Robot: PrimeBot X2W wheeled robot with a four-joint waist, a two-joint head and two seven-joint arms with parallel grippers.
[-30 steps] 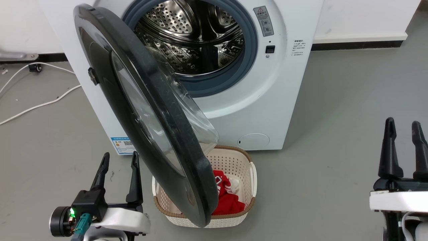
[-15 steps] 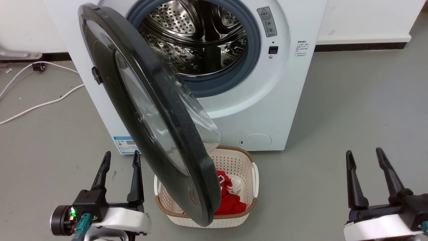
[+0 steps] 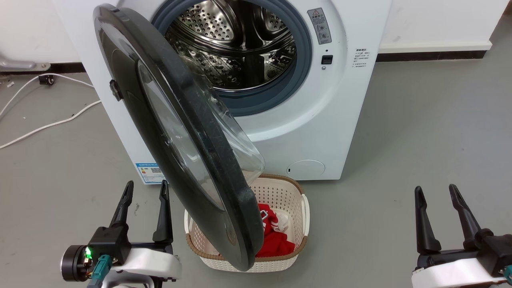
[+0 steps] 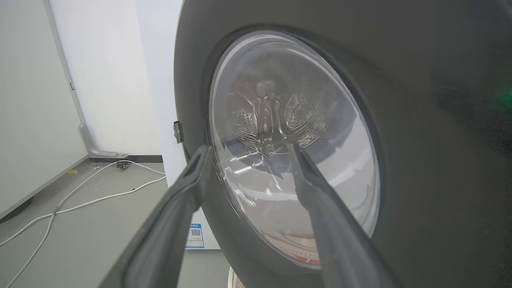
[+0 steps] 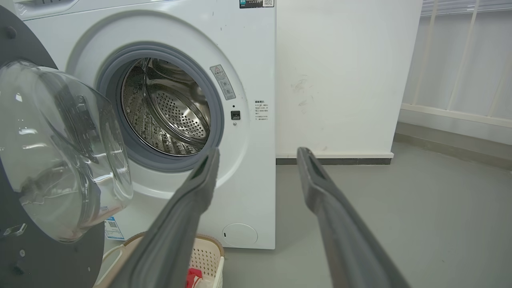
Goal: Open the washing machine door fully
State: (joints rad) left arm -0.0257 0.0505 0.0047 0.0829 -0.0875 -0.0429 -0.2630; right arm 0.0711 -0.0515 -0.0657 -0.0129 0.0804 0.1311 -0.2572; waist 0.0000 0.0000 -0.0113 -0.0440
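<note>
My head view shows the washing machine door (image 3: 208, 132) swung out from the washing machine (image 3: 316, 120) and nearly edge-on to me. Its lower free edge crosses in front of the laundry basket (image 3: 290, 192) and the red cloth (image 3: 276, 242) in it. My left pincer (image 3: 146, 185) sits low, just left of that edge, with its fingers upright, moderately spread and holding nothing. The left wrist camera adds the door's glossy outer face close ahead of that pincer; I cannot tell whether they touch. My right pincer (image 3: 435, 188) rests well to the door's right, fingers up, spread and empty. Its wrist camera shows the door's inner side, where the glass bowl (image 5: 60, 152) bulges toward the machine, and the drum (image 5: 172, 116) lies ahead-left.
</note>
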